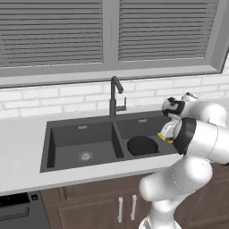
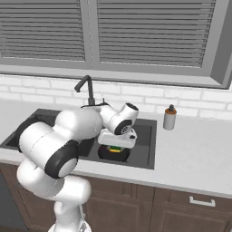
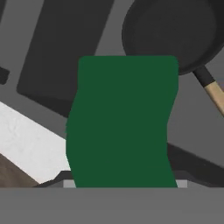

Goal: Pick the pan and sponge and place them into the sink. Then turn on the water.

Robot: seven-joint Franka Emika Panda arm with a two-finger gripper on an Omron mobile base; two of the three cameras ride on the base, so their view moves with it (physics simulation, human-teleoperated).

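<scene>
While the frying pan (image 1: 142,145) is lying in the right basin of the dark double sink (image 1: 80,134), near that basin's front edge, the tool (image 2: 117,146) is hanging over the same basin, grasping the sponge (image 3: 122,122). In the hand view the sponge's green face is standing close before the camera, with the pan and its wooden handle beyond it. A gooseneck faucet (image 1: 114,96) is rising behind the divider, and a soap dispenser (image 2: 169,118) is standing on the table by the sink's right rear corner.
</scene>
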